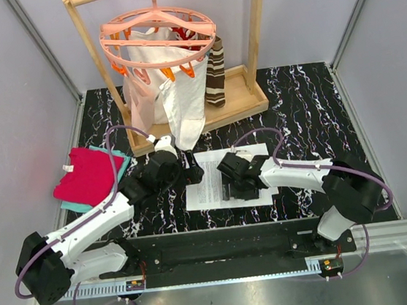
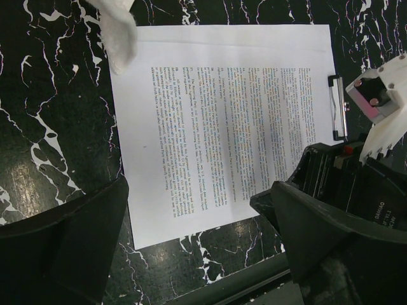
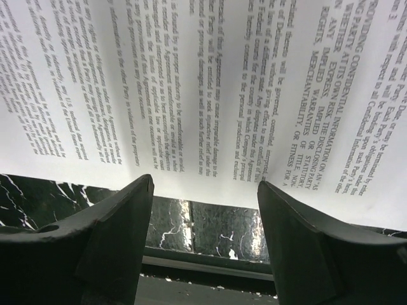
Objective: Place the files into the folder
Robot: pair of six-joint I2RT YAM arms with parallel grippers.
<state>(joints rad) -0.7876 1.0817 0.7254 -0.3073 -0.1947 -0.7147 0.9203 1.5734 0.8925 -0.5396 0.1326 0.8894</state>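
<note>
The files (image 1: 228, 173) are white printed sheets lying flat on the black marbled table, near its front edge. They fill much of the left wrist view (image 2: 222, 121) and the top of the right wrist view (image 3: 210, 82). My left gripper (image 1: 193, 173) hovers open over the sheets' left side, its jaws wide around a near corner (image 2: 197, 248). My right gripper (image 1: 234, 190) is low over the sheets' near edge. It stands open (image 3: 203, 210), and the paper's edge runs across the gap, pinched by neither finger. A slim metal clip (image 2: 337, 108) lies at one edge. I cannot make out the folder.
A wooden rack (image 1: 246, 103) at the back holds a pink round hanger (image 1: 157, 33), a white cloth bag (image 1: 160, 98) and a brown striped item (image 1: 215, 77). The bag's tip (image 2: 121, 32) hangs over a sheet corner. Red-and-teal folded cloths (image 1: 88, 176) lie at the left.
</note>
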